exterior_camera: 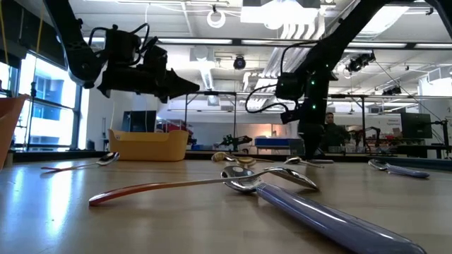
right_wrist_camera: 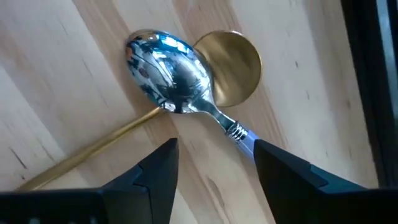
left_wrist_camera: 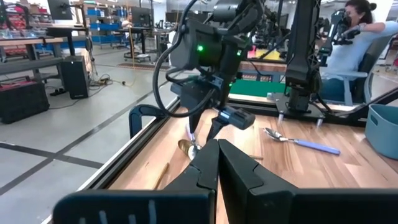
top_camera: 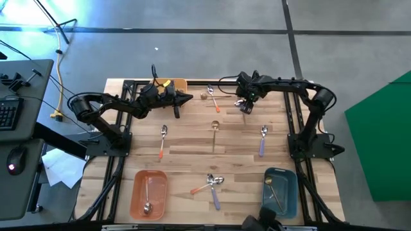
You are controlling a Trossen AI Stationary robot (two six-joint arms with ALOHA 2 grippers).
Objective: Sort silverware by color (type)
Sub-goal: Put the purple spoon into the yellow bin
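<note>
the right pincer (right_wrist_camera: 211, 165) hangs low over the far edge of the table (top_camera: 192, 144), its fingers about half open with nothing between them, just above two crossed spoons: a lavender-handled spoon (right_wrist_camera: 180, 87) whose shiny silver bowl lies over the neck of a gold spoon (right_wrist_camera: 230, 59). judging from this, the chief risk is that closing here catches both at once, or nips only the thin neck of the upper one so that it swivels or slips free on lifting; the gold spoon's bowl, tucked partly beneath, could be dragged along or flicked toward the table's far rail. the polished metal looks slick and the handles slim, so a grip off the middle would likely let the spoon tip. the left pincer (top_camera: 186, 98) is shut and empty, held above the far edge near the yellow bin (top_camera: 174, 83), close enough to the right arm that a wide swing could bring the two together. the rest of the silverware is scattered: an orange-handled spoon (top_camera: 162, 141) left of the middle, a gold spoon (top_camera: 214, 135) at the centre, a lavender-handled spoon (top_camera: 262, 140) toward the right edge, and a crossed pair (top_camera: 212, 185) near the front edge. one spoon already lies in the orange bin (top_camera: 136, 192) at the front left, and a gold one in the blue bin (top_camera: 289, 192) at the front right.
</note>
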